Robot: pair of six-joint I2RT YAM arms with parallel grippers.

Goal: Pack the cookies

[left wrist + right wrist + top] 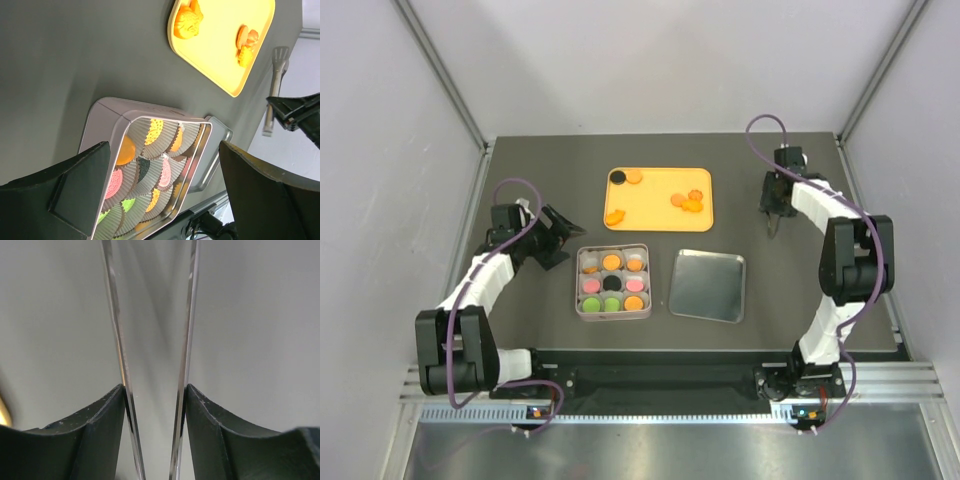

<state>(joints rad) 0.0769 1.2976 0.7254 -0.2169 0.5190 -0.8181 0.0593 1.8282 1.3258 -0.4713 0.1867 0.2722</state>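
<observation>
Top view, dark table (520,190).

- Orange tray (660,200), upper centre of frame. It holds loose cookies (633,177): a black one (617,178) touching an orange one at the upper-left corner, an orange piece at the lower-left edge, and a small orange cluster (690,202) at the right side.
- Flat metal lid (708,286), lower centre-right, lies on the table just beside the tin.
- Square tin (612,246), centre, below the tray. It holds a three-by-three grid of white pleated paper cups (165,131), each with a cookie in it.
  - Middle row: pink, black, pink.
  - Bottom row: green, green, orange.
  - Top row: orange, orange, orange.
- Left gripper (570,245), left of centre, jaws wide apart. It sits just beside the tin's upper-left corner. In its wrist view the tin's cookies lie beyond and between the two dark fingers (80,192), none touching them.
- Right gripper (775,212), upper right, to the right of the tray and apart from the orange cluster. It is clamped on thin metal tongs (118,340); both fingers (100,430) press the outer faces of the two blades. The tongs point down-frame toward the table. The tips are out of the wrist view.
</observation>
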